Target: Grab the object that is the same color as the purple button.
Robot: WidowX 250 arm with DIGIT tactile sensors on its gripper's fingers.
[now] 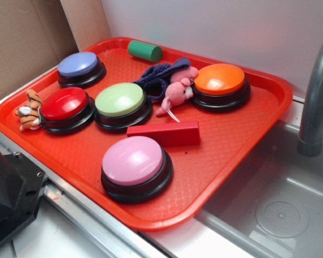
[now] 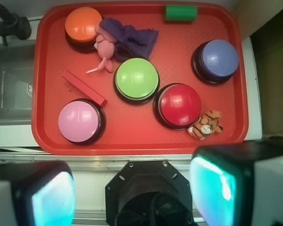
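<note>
**Purple cloth lies untouched at the back of the tray, gripper wide apart above**

The small dark purple-blue knitted cloth lies crumpled on the far part of the red plastic tray, between the green cylinder and the orange dome button. A pink plush animal toy rests against its side and partly over it, touching it. Just in front of the cloth sits the light green dome button.

The lavender-blue dome button with a black base stands apart from the cloth, at the tray's back corner near the cardboard wall. A red dome button is beside the light green one, and a small striped tiger plush leans at the tray's rim next to it. A flat red rectangular block lies between the green button and the pink dome button, which sits nearest the front edge. A grey sink with a curved faucet adjoins the tray.

In the wrist view the gripper hangs above the tray's near edge, its two fingers spread wide, holding nothing and touching nothing, well apart from the cloth.
</note>
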